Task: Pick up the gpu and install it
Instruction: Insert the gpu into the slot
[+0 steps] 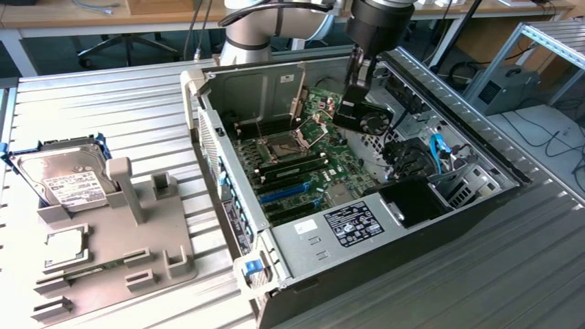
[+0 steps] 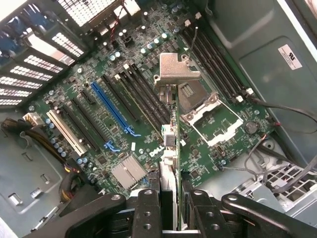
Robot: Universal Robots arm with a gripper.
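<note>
Ribbed table (image 1: 109, 110), open computer case (image 1: 256, 92) holding motherboard (image 2: 99, 124), tool (image 2: 171, 203) gripping gpu (image 2: 172, 134) above

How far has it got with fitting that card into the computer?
Pick-up looks done: the hand grips the gpu, seen edge-on. Under way: the card hangs over the motherboard inside the open case. Left: seating it; it sits in no slot yet, and the long blue slot is empty.
</note>
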